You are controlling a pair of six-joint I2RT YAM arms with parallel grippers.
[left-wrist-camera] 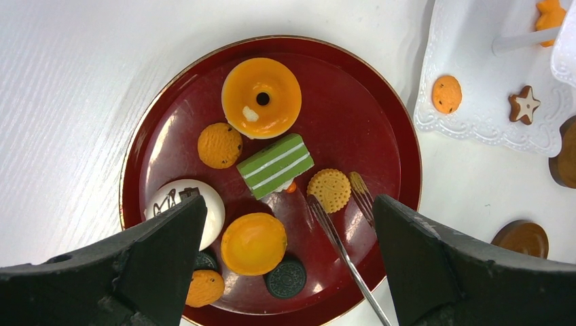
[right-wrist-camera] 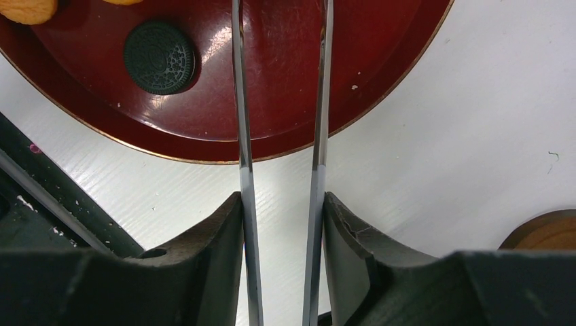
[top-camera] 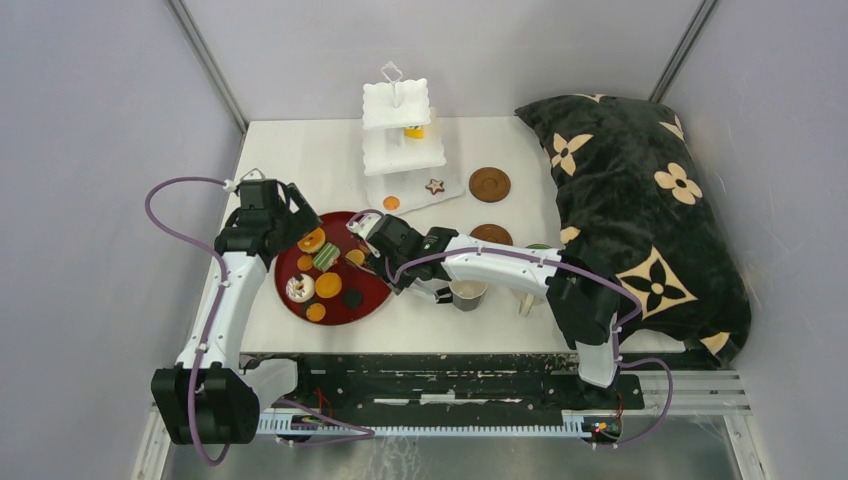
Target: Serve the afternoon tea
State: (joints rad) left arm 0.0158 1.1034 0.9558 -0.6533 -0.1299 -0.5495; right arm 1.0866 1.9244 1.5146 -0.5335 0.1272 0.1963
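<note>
My right jaws are clamped on the tongs [right-wrist-camera: 239, 102] so their tips reach the biscuit [left-wrist-camera: 329, 190] ahead on the tray [left-wrist-camera: 367, 115]; my left jaws hang apart above it, holding nothing.

Reaches forward along the left side with the left arm [top-camera: 225, 300], white forearm slanting up and away from its base, black wrist bent inward toward the right. Points the left gripper [left-wrist-camera: 289, 204] downward, jaws spread wide. Stretches the right arm [top-camera: 500, 265] from its base at the near right far across to the left, forearm lying low and almost level. Clamps the right gripper [right-wrist-camera: 280, 204] on the metal tongs [right-wrist-camera: 242, 136], one finger pressed against each blade, jaws narrowed to a small gap.
</note>
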